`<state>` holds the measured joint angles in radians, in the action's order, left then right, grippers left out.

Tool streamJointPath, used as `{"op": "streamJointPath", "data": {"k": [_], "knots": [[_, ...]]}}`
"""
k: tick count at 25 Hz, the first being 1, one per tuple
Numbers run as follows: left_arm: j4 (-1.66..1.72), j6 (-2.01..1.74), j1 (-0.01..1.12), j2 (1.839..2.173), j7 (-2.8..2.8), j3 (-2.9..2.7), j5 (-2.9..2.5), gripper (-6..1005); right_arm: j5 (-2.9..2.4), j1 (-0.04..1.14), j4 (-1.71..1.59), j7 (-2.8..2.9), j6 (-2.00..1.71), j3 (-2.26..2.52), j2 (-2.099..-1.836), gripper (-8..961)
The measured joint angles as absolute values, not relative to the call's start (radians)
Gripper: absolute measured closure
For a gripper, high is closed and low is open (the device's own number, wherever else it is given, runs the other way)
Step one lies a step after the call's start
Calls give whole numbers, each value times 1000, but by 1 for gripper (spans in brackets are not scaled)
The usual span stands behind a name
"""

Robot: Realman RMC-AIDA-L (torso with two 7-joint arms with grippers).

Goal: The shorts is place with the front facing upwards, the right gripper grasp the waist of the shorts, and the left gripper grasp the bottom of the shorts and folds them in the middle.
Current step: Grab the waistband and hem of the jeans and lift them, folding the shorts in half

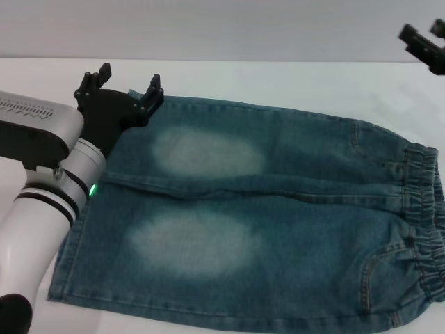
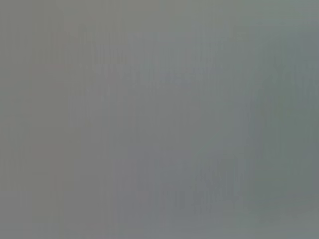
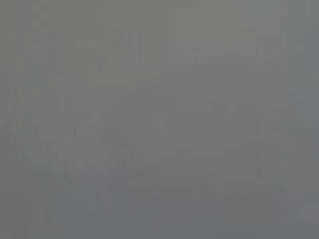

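Note:
The blue-green denim shorts [image 1: 278, 209] lie flat, front up, on the white table [image 1: 278, 80]. Two pale oval patches show on the legs. The gathered waist [image 1: 425, 223] is at the right. The bottom leg hems [image 1: 69, 257] are at the left. My left gripper [image 1: 129, 78], black on a silver-white arm with a green light, is open at the far corner of the far leg's hem; I cannot tell whether it touches the cloth. My right gripper [image 1: 423, 36] is open at the far right, over the table beyond the waist and apart from the shorts. Both wrist views show only flat grey.
The left arm [image 1: 42, 181] lies across the table's left side and hides part of the hem. White table surface runs along the far side of the shorts. The waist reaches the right edge of the head view.

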<state>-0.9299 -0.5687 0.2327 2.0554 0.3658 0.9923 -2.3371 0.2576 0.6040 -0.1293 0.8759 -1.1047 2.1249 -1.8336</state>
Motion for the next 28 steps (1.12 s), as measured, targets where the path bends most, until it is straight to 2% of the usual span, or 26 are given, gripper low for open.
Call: {"op": "streamJointPath", "data": {"k": [4, 8, 13, 16, 21, 23, 24, 25, 28], "knots": [[-923, -553, 240, 2057, 366, 1000, -2338, 139, 88, 681, -136, 1061, -1030, 2124, -1795, 218], [-922, -542, 242, 2057, 366, 1006, -2337, 138, -39, 724, -173, 1146, -1030, 2123, -1772, 219], [-940, -501, 241, 2057, 366, 1023, -2336, 138, -195, 731, -289, 1327, -967, 2115, -1731, 219], [-1011, -348, 234, 2055, 367, 1075, -2338, 139, -380, 730, -374, 1514, -893, 2066, -1706, 220], [-1198, -52, 181, 2054, 415, 1191, -2338, 139, -945, 664, -608, 1959, -766, 1872, -1693, 220], [-1280, 135, 170, 2056, 437, 1263, -2338, 139, -1266, 611, -759, 2219, -748, 1759, -1702, 219], [-1308, 213, 170, 2055, 442, 1292, -2339, 138, -1549, 549, -921, 2446, -775, 1645, -1731, 218], [-1341, 321, 175, 2055, 444, 1331, -2339, 138, -1549, 549, -921, 2446, -775, 1645, -1731, 218], [-1391, 495, 190, 2055, 444, 1399, -2339, 138, -2028, 451, -1221, 2714, -928, 1417, -1855, 219]]}}
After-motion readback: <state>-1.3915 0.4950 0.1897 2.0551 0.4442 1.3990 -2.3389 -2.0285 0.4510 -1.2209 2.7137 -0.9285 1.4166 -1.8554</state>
